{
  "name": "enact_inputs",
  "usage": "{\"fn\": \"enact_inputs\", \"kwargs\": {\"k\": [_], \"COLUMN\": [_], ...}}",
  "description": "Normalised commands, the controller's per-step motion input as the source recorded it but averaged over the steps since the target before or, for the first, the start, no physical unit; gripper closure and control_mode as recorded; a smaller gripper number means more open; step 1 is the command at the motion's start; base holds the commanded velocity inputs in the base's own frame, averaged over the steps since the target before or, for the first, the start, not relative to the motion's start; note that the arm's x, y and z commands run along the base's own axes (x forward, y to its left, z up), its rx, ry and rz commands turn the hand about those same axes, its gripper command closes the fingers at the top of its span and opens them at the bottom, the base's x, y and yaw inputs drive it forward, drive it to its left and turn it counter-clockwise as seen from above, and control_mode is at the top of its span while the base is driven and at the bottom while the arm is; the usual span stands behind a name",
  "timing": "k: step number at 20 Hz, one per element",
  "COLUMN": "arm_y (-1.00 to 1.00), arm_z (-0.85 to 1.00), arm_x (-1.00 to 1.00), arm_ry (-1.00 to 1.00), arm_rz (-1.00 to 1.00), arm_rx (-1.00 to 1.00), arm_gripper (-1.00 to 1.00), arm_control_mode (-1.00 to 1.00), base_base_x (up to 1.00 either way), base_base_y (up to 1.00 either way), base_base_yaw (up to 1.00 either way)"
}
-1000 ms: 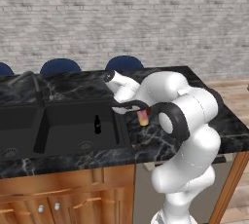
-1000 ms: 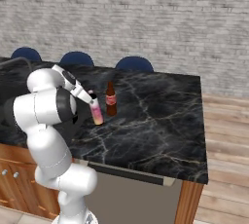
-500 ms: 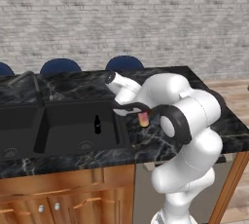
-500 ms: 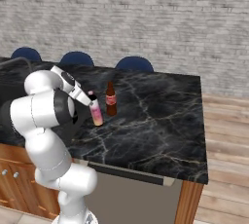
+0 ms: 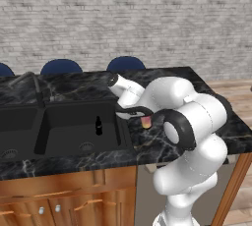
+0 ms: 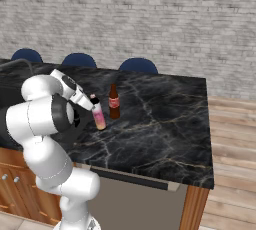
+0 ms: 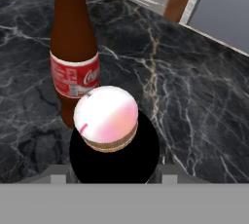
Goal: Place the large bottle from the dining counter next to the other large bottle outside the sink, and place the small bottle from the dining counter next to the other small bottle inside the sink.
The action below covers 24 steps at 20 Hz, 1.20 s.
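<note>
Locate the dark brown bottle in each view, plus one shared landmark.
Left base view: hidden behind the arm.
Right base view: upper centre-left, at dark brown bottle, upright on the counter.
Hand view: upper left, standing upright on the marble.
Shared landmark: pale pink bottle beside it, nearer the arm.

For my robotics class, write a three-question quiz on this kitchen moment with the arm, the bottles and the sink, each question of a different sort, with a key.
1. True or false: the dark brown bottle stands inside the sink.
2. Multiple choice: what stands in the sink's basin? A) a pale bottle B) a tiny black bottle C) a cup
3. Short answer: which bottle is right by the gripper?

Key
1. False. It stands upright on the black marble counter, outside the basin.
2. B. The tiny black bottle stands upright in the basin nearer the arm.
3. The pale bottle with the pinkish label, upright close beside the brown one, as the hand view also shows.
</note>
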Motion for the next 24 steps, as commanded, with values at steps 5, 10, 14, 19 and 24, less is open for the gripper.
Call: {"fn": "enact_inputs", "kwargs": {"k": [5,10,14,19,24], "arm_y": [-0.24,-0.17,-0.03,-0.03,-0.04], "arm_z": [-0.03,-0.09,-0.13,-0.07,-0.2], "arm_x": [-0.26,-0.21,-0.09,-0.03,-0.02], "arm_ry": [-0.03,-0.02,-0.03,-0.03,-0.01], "arm_rz": [0.0,0.0,0.0,0.0,0.0], "arm_rx": [0.0,0.0,0.01,0.09,0.06], "arm_gripper": [1.0,1.0,1.0,1.0,1.0], "arm_control_mode": [-1.0,-1.0,-1.0,-1.0,-1.0], "base_base_x": [0.0,0.0,0.0,0.0,0.0], "base_base_y": [0.0,0.0,0.0,0.0,0.0], "base_base_yaw": [0.0,0.0,0.0,0.0,0.0]}}
